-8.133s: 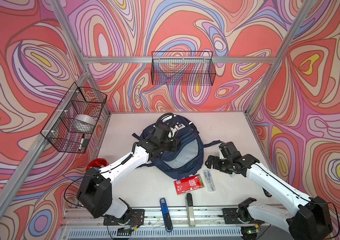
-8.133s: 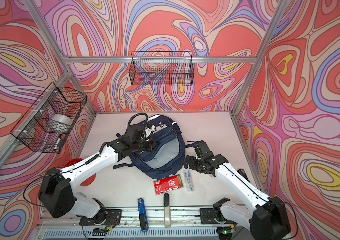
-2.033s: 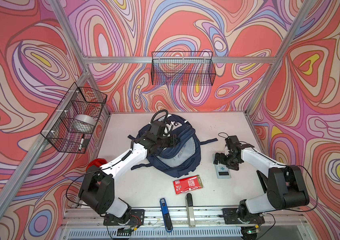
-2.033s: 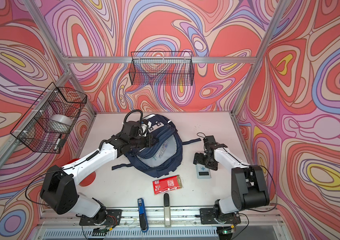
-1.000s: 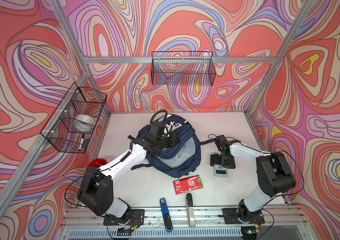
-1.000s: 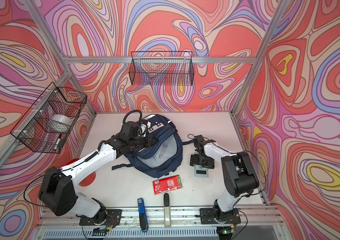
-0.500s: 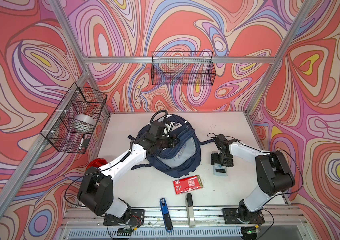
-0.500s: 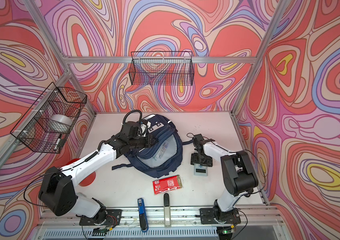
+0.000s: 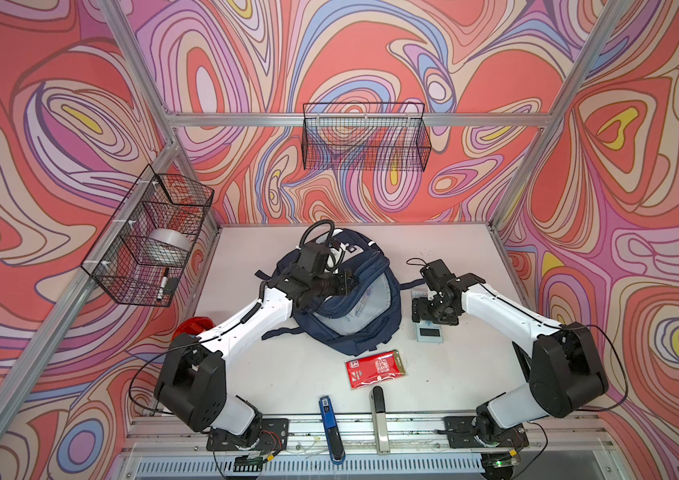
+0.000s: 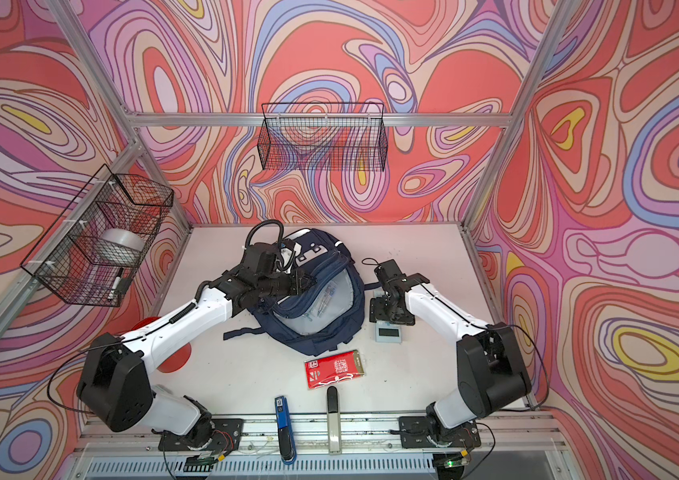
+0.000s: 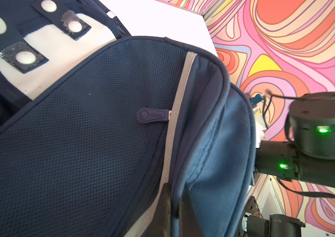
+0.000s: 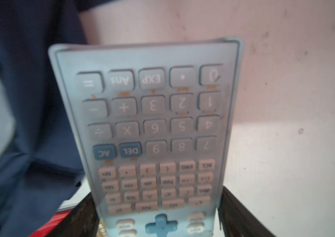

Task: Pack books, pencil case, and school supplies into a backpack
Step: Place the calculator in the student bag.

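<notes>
My left jaws are pressed together on the rim of the large navy blue fabric backpack. In the left wrist view both dark fingers pinch the cloth beside a thin white stripe, with a small navy zip pull just ahead of them. The backpack lies on the white surface with its mouth open below these jaws, showing the grey lining. My right jaws stand just beside the backpack, on the side away from the left jaws. They are closed on the long edges of a flat light blue calculator, which faces keys up. In the right wrist view a black finger sits against each edge and the number-key end reaches out ahead of the jaws. In both top views the display end shows behind them, toward the arm's base. I cannot tell whether the calculator is lifted or rests on the surface. A flat red packet with white print lies on the surface behind the right jaws and toward the left arm's side, well apart from both jaws. A blue stapler lies farther back, at the front rail.
</notes>
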`<state>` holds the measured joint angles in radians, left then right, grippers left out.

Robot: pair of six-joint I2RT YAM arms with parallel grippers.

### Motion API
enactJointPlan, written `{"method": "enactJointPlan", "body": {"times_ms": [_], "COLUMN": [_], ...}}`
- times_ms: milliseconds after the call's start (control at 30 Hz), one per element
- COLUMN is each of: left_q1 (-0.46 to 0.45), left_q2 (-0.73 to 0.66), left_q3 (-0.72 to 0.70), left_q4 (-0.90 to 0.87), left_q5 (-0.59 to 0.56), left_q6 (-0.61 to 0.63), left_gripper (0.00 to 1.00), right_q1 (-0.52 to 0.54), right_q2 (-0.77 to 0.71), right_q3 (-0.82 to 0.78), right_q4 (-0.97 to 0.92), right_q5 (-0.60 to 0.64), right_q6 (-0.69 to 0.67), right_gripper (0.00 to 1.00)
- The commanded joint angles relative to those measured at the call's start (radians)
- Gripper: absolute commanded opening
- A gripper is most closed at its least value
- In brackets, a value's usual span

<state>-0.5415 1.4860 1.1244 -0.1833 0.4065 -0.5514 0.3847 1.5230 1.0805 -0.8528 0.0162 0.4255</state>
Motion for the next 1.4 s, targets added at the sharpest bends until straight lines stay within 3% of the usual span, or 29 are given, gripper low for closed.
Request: {"method": "enactJointPlan", "body": {"times_ms": [0, 100, 300, 567, 800, 1000, 1167, 1267, 1367], "left_q1": [-0.002, -0.002, -0.002, 0.0, -0.001, 0.0, 0.0, 0.0, -0.001], "left_q2": [-0.018, -0.021, -0.024, -0.035, -0.02, -0.033, -0.032, -0.032, -0.033], "left_q3": [0.012, 0.021, 0.047, 0.101, 0.093, 0.065, 0.064, 0.065, 0.065], "left_q4": [0.03, 0.033, 0.015, -0.009, 0.005, 0.007, 0.015, 0.016, 0.015], "left_q5": [0.038, 0.044, 0.044, 0.025, 0.044, 0.032, 0.043, 0.038, 0.039], "left_q6": [-0.022, -0.028, -0.021, -0.007, -0.018, -0.015, -0.022, -0.026, -0.024], "left_gripper": [0.0, 0.0, 0.0, 0.0, 0.0, 0.0, 0.0, 0.0, 0.0], "right_q1": [0.051, 0.111, 0.134, 0.156, 0.171, 0.171, 0.172, 0.172, 0.175], "right_q2": [0.007, 0.102, 0.256, 0.327, 0.41, 0.378, 0.377, 0.357, 0.335], "right_q3": [0.099, 0.183, 0.294, 0.262, 0.371, 0.336, 0.362, 0.274, 0.248], "right_q4": [0.043, 0.063, 0.134, 0.356, 0.279, 0.284, 0.149, 0.244, 0.363], "right_q5": [-0.082, -0.077, -0.13, -0.168, -0.096, -0.075, 0.014, -0.031, -0.079], "right_q6": [0.037, 0.05, 0.149, 0.329, 0.319, 0.323, 0.328, 0.373, 0.384], "right_gripper": [0.64, 0.65, 0.65, 0.7, 0.77, 0.77, 0.77, 0.81, 0.91]}}
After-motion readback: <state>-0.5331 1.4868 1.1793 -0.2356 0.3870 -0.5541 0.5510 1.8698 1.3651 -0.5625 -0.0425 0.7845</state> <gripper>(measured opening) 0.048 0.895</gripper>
